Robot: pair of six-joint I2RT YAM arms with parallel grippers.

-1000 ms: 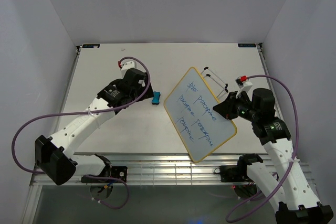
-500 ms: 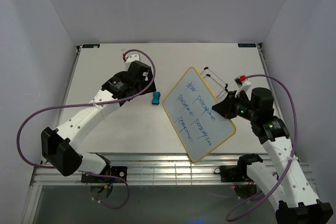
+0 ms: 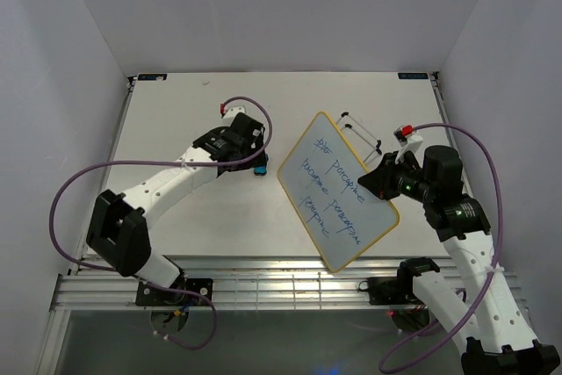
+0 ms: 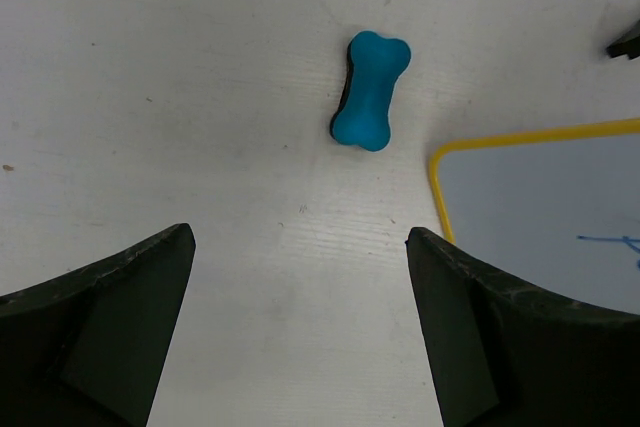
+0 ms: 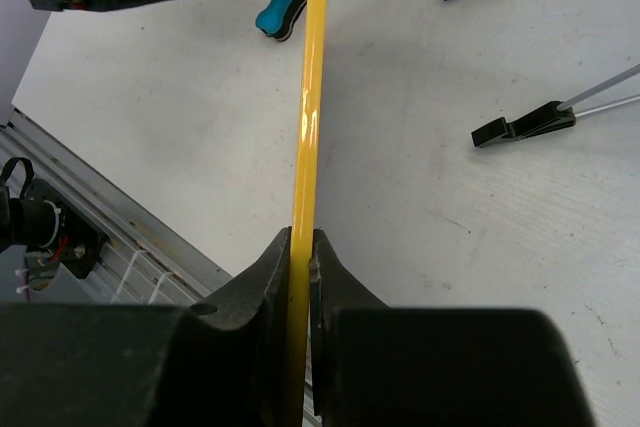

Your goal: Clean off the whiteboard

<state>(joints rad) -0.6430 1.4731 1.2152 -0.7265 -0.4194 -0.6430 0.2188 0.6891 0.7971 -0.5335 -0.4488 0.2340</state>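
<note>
Step in hand: fetching the eraser, whiteboard not yet wiped.
With the right jaws pinching its yellow frame, we are holding the whiteboard tilted at the surface's right side. The left jaws are hanging spread wide, short of the blue eraser beside the board's corner. Next, we judge: advancing, lowering, straddling, closing.

From above, the left end effector partly hides the small blue bone-shaped eraser; handwriting on the yellow-framed white whiteboard is too small to read.
</note>
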